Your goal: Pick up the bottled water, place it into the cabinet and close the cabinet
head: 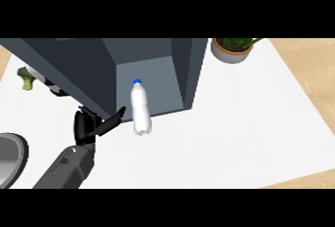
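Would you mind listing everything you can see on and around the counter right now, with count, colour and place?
cabinet: one, dark grey, upper left of centre, open, light blue-grey inside.
bottled water: one, clear white with a blue cap, in the cabinet's opening, its base past the front edge.
potted plant: one, green leaves in a grey pot, top right of the cabinet.
broccoli: one, green, left edge, beside the cabinet.
pan: one, grey metal with a dark rim, lower left edge, partly cut off.
counter: one, white top with wood showing at the right.
left hand: one, black on a grey forearm, fingers straight, by the cabinet's lower left corner.
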You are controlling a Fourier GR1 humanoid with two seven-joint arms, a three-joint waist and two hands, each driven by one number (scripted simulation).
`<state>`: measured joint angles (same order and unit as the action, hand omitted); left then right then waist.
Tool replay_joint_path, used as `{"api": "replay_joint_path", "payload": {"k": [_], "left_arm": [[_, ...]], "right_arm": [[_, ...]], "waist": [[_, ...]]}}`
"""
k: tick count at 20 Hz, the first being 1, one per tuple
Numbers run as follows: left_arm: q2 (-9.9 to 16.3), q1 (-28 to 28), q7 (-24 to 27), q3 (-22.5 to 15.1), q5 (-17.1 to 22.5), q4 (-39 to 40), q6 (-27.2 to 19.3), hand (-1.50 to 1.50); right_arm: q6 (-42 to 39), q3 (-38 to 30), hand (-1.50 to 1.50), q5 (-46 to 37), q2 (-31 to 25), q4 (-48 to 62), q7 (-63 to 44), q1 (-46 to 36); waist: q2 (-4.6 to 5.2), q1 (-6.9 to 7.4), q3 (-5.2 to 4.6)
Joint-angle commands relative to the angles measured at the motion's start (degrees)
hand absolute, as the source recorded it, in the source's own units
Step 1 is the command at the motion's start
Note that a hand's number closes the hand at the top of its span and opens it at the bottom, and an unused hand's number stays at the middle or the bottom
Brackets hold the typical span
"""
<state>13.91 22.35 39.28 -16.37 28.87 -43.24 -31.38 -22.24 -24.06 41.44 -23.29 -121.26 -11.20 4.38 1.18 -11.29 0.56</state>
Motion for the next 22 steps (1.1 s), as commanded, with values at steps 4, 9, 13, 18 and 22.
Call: {"api": "replay_joint_path", "payload": {"k": [4, 9, 13, 18, 22], "left_arm": [[-8.47, 15.1, -2.53, -1.83, 0.84, -2.23, 3.42, 1.5], [-9.44, 15.54, -2.78, -1.65, 1.75, -1.42, 5.07, 1.5], [-10.48, 13.8, -0.84, -1.81, 2.41, -0.62, 8.46, 1.5], [-11.89, 13.34, -1.32, -1.12, 4.8, -1.1, 13.66, 1.5], [-12.71, 10.17, 1.0, -1.22, 5.82, -0.76, 18.59, 1.5]], "right_arm": [[-0.24, -0.45, -1.5, -0.7, -0.86, 0.31, -0.29, -0.23], [-0.91, -1.59, -1.5, -0.57, -1.4, 0.35, -0.09, 0.38], [-1.53, -1.54, -1.5, -0.09, -1.7, -2.56, -0.91, 1.98], [-2.33, -2.47, -1.5, -0.34, -2.56, -3.46, -1.29, 3.06], [-2.86, -1.91, 1.5, 1.79, -2.38, -5.31, -2.58, 4.75]], "waist": [[-0.05, -0.11, -0.8], [-0.48, 1.45, -0.69], [-0.8, 2.84, -0.79], [-1.15, 4.36, -0.79], [-1.35, 6.13, -0.77]]}}
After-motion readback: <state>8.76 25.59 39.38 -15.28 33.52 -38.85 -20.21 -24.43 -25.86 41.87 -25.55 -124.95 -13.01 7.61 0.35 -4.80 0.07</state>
